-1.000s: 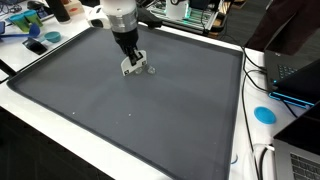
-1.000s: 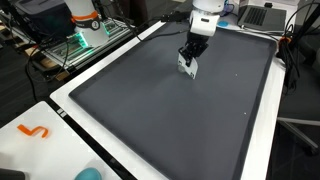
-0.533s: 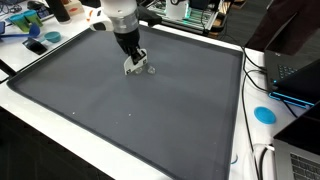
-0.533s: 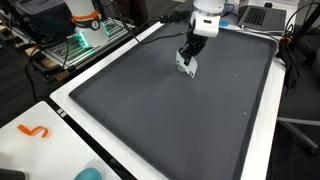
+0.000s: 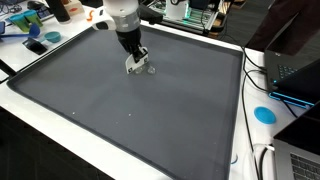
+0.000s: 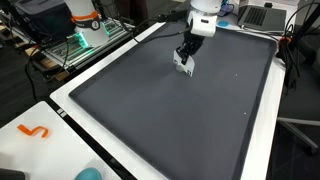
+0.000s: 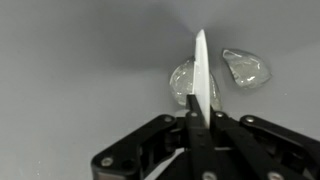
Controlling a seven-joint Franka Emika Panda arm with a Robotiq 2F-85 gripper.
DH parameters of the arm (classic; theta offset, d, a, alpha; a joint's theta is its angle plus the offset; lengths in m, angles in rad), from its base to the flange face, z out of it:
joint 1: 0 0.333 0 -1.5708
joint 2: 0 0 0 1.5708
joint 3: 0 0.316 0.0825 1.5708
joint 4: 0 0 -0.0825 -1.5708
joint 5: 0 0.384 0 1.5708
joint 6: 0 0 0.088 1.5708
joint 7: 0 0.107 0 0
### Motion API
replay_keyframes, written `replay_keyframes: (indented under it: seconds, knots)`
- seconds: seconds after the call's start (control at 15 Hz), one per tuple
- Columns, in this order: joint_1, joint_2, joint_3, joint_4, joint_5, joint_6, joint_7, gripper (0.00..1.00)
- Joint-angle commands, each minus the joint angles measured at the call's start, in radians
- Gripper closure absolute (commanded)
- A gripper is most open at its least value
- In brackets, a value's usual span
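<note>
Where the hand [image 7: 200, 118] clamps it, a thin white card [image 7: 201, 62] sticks out ahead.

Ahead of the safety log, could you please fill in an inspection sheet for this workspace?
Surface: dark grey mat on white table.
Job's things: thin white card, edge-on in the wrist view; two clear pieces on the mat beside it.
Clutter: blue disc and orange squiggle, both off the mat.
Gripper: jaws shut on the card.
Cables: black cable by the mat edge.
Surroundings: laptop, equipment benches.
</note>
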Motion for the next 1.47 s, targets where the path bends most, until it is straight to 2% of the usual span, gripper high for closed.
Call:
replay_keyframes:
  seconds: [0.0, 1.2, 1.4]
  knots:
    - [0.006, 0.05, -0.021, -0.085, -0.032, -0.009, 0.06, 0.99]
    - [0.008, -0.015, -0.054, -0.185, -0.068, -0.007, 0.24, 0.99]
    - [-0.012, -0.037, -0.034, -0.175, -0.036, -0.068, 0.187, 0.99]
